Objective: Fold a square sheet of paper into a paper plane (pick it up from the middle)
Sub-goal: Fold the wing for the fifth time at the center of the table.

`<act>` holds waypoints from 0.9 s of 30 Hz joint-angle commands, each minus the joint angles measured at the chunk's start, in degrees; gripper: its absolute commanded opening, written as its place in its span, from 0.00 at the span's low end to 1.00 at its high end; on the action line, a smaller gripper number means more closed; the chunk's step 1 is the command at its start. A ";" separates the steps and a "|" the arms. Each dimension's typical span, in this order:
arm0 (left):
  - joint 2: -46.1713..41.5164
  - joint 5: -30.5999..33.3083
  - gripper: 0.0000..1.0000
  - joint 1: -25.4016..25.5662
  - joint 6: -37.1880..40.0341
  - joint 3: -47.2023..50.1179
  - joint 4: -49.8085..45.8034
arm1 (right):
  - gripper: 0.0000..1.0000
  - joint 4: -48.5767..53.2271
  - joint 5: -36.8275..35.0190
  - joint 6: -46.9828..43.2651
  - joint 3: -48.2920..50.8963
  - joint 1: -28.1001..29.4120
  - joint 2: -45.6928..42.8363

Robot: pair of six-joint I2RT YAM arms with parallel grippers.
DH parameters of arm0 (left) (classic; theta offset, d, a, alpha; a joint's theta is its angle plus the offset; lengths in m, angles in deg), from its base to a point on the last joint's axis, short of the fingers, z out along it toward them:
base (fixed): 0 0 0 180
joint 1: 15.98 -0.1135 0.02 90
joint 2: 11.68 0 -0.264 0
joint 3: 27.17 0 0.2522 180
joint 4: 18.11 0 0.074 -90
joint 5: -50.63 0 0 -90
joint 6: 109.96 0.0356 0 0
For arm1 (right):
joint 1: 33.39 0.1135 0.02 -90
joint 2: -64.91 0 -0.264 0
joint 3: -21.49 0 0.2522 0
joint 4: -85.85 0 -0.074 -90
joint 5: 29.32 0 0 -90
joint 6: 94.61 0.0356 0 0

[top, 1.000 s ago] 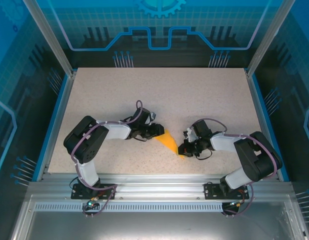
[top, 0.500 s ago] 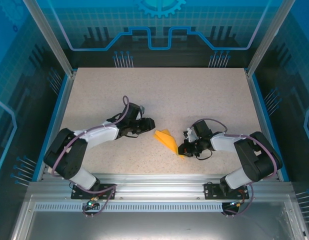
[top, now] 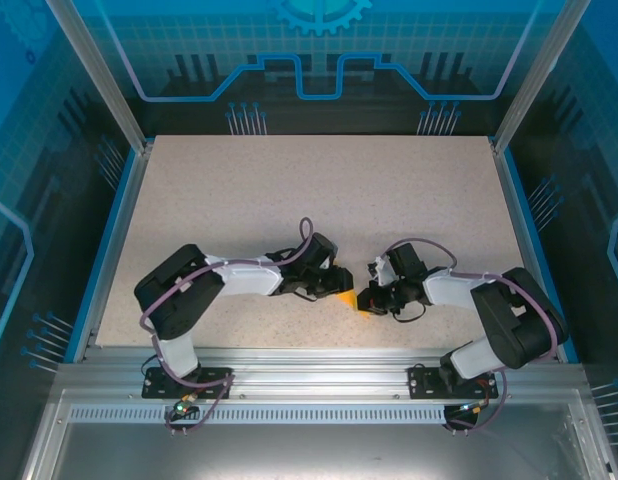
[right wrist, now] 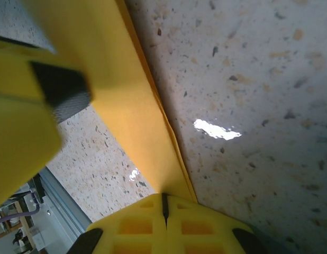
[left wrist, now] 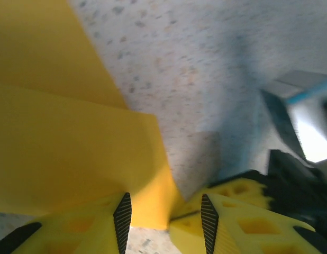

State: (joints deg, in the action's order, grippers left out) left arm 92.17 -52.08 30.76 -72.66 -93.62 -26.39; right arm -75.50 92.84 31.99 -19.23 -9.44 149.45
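Note:
The orange-yellow sheet of paper [top: 345, 297], folded into a creased pointed shape, lies low over the table between my two grippers. My right gripper [top: 363, 300] is shut on its narrow right end; in the right wrist view the jaws [right wrist: 163, 203] are pressed together on the paper [right wrist: 126, 95]. My left gripper [top: 336, 285] is at the paper's left side and covers most of it from above. In the left wrist view the left gripper [left wrist: 163, 225] stands open, with a corner of the folded paper [left wrist: 63, 148] lying between its pads without being pinched.
The speckled table [top: 319, 200] stretches away behind the grippers. Its near edge with the aluminium rail [top: 309, 360] lies just below them. The blue rim [top: 111, 250] and the enclosure posts bound the sides.
My left arm drew back to the left off the paper, then swung in again to its left side and now covers most of it. The right gripper and its grip stayed still.

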 commanded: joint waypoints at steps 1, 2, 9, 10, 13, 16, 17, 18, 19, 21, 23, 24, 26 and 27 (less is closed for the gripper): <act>1.29 1.22 0.43 0.12 -1.85 -1.03 0.94 | 0.05 4.17 -1.93 -0.57 1.76 -0.83 -0.84; 1.52 2.22 0.43 0.10 -1.59 -1.06 -0.52 | 0.05 4.08 -1.31 -0.44 1.74 -0.85 -1.45; 0.76 3.93 0.41 0.02 -1.41 1.61 -2.01 | 0.10 4.12 1.26 0.91 -1.83 1.83 -6.82; 0.71 3.87 0.41 0.03 -1.40 1.76 -1.89 | 0.10 3.84 0.82 1.35 -2.59 2.56 -6.69; 0.80 3.70 0.41 0.02 -1.42 1.57 -1.60 | 0.10 2.18 -0.41 2.59 -3.99 3.55 -4.29; 0.91 3.48 0.41 0.02 -1.18 0.95 -1.67 | 0.09 1.88 -0.08 2.39 -5.16 3.99 -0.04; 0.91 3.48 0.41 0.02 -1.10 0.92 -1.63 | 0.08 2.50 -0.72 1.93 -5.31 4.07 1.05; 0.94 3.48 0.41 -0.07 -1.13 0.83 -1.85 | 0.08 3.71 -1.93 1.56 -5.14 4.01 1.61; 0.91 3.48 0.41 -0.07 -1.08 0.81 -1.94 | 0.08 4.48 -3.09 1.33 -4.62 3.76 1.92; 0.94 3.57 0.41 -0.08 -0.99 0.96 -1.98 | 0.08 6.01 -4.67 1.24 -3.58 3.33 2.29; 1.09 3.69 0.41 -0.22 -0.91 1.14 -2.22 | 0.07 8.17 -6.73 0.77 -2.73 3.12 1.78; 1.26 3.70 0.40 -0.40 -0.91 1.25 -2.31 | 0.07 8.58 -7.42 0.86 -2.09 2.92 1.22; 1.69 3.66 0.40 -0.48 -1.04 1.48 -2.29 | 0.08 9.17 -7.44 0.94 -0.64 2.11 -0.48; 1.85 3.71 0.39 -0.47 -1.00 1.59 -2.31 | 0.08 9.46 -7.39 0.94 -0.19 1.90 -1.19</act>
State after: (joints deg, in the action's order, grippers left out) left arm 93.24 -50.13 30.65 -74.04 -93.45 -26.07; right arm -72.05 88.90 33.32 -22.14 -6.56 149.67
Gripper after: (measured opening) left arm 0.397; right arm 0.080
